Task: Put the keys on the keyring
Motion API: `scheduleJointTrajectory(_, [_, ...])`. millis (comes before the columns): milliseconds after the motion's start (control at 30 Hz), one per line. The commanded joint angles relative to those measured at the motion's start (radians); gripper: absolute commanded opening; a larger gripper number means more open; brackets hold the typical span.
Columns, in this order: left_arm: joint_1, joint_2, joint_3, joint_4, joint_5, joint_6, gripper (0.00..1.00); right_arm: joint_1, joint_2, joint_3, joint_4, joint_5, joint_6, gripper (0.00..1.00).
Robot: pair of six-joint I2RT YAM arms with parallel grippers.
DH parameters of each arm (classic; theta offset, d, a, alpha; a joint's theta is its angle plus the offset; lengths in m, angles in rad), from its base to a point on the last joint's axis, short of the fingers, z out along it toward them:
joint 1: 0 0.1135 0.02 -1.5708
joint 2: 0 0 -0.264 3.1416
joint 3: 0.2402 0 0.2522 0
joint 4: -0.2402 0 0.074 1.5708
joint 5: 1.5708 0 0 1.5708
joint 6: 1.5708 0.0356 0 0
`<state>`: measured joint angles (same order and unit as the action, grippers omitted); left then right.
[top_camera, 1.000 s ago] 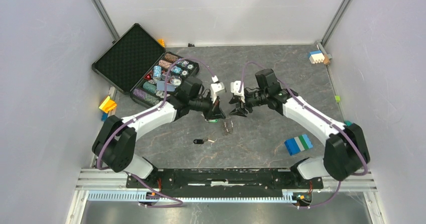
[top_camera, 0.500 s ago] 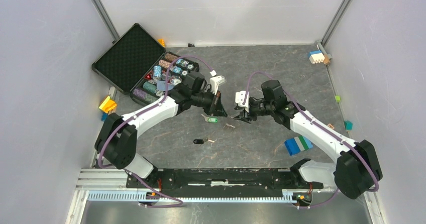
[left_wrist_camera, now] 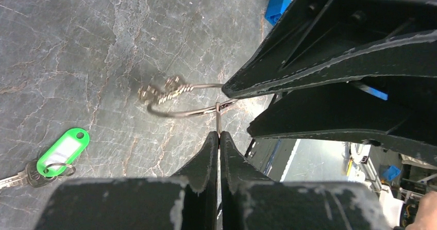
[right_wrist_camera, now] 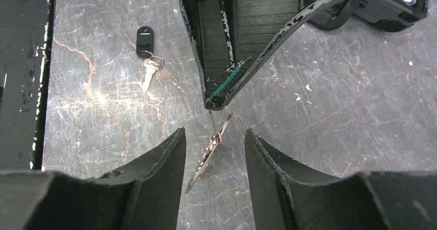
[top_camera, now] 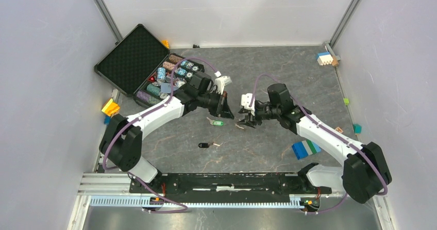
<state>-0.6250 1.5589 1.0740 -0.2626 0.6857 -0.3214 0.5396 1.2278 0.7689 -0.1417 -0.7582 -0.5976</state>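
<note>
Now the left claw [left_wrist_camera: 218,136] pinches the keyring [left_wrist_camera: 170,89] between the spread right claw [right_wrist_camera: 215,133].

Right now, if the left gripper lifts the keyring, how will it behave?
The keyring is thin wire, so probably light and slightly springy; it might slip from the shut left gripper. Its twisted wire ends would likely move with the loop.

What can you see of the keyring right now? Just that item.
The keyring is a thin silver wire loop, seen nearly edge-on, with the wire twisted into small coils at its far end. The left gripper is shut on the wire at the near side. The loop sits between the open fingers of the right gripper, one fingertip at or against the wire. The coils don't touch the grey tabletop.
</note>
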Motion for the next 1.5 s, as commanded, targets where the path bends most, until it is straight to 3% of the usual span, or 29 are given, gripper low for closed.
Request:
scheduleJointTrajectory(0, [-0.002, -0.009, 0.026, 0.051, 0.041, -0.088, 0.02, 0.005, 0.021, -0.018, 0.056, -0.032, 0.024, 0.51])
scheduleJointTrajectory(233, [-0.003, -0.016, 0.011, 0.094, 0.072, -0.131, 0.02, 0.005, 0.035, -0.028, 0.084, -0.022, 0.043, 0.49])
scheduleJointTrajectory(667, [-0.002, -0.013, -0.002, 0.12, 0.093, -0.149, 0.02, 0.005, 0.018, -0.037, 0.101, 0.012, 0.037, 0.35])
scheduleJointTrajectory(1167, [0.002, -0.011, -0.008, 0.118, 0.096, -0.152, 0.02, 0.005, 0.002, -0.049, 0.123, 0.063, 0.036, 0.25])
scheduleJointTrajectory(1467, [0.008, 0.008, -0.002, 0.125, 0.099, -0.185, 0.02, 0.004, -0.018, -0.059, 0.135, 0.061, 0.05, 0.29])
